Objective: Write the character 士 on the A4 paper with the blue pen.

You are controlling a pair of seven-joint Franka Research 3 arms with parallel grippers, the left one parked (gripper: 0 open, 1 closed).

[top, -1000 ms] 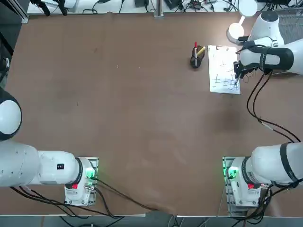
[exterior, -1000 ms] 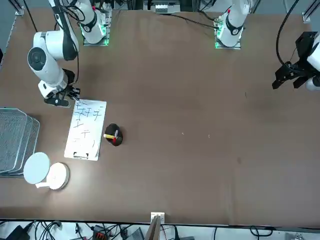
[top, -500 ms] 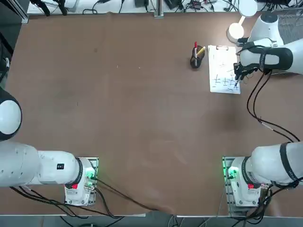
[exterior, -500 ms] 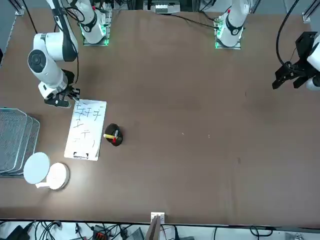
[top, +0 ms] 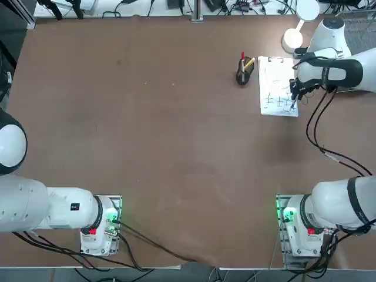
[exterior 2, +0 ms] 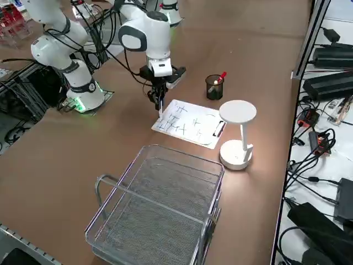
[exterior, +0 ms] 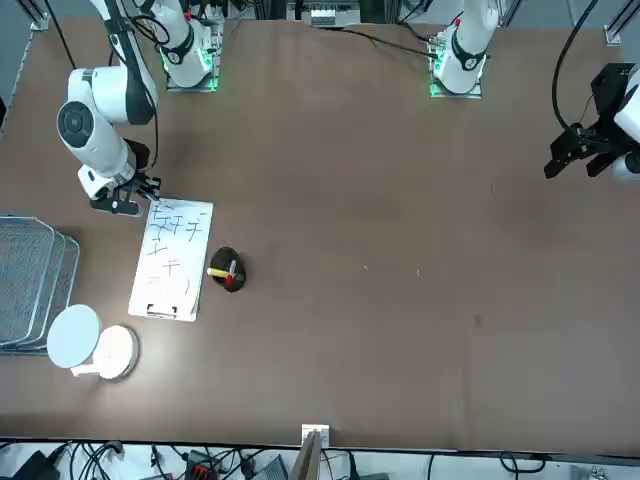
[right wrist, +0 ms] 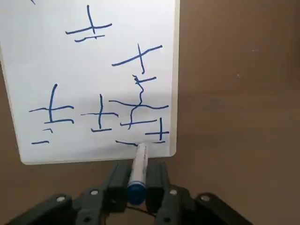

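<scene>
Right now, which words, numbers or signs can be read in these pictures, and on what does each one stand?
"士" or "土"-like crosses, in blue ink, several, some overlapping: on the paper.
No printed words, brands or numbers can be read anywhere.
The right gripper holds the blue pen, with its tip at the paper's edge.

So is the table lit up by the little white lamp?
In the right side view, the white lamp looks off and throws no visible glow on the brown table around its base. In the right wrist view, the right gripper shut on the blue pen looks slightly blurry close up, while the strokes on the A4 paper stay sharp.
</scene>
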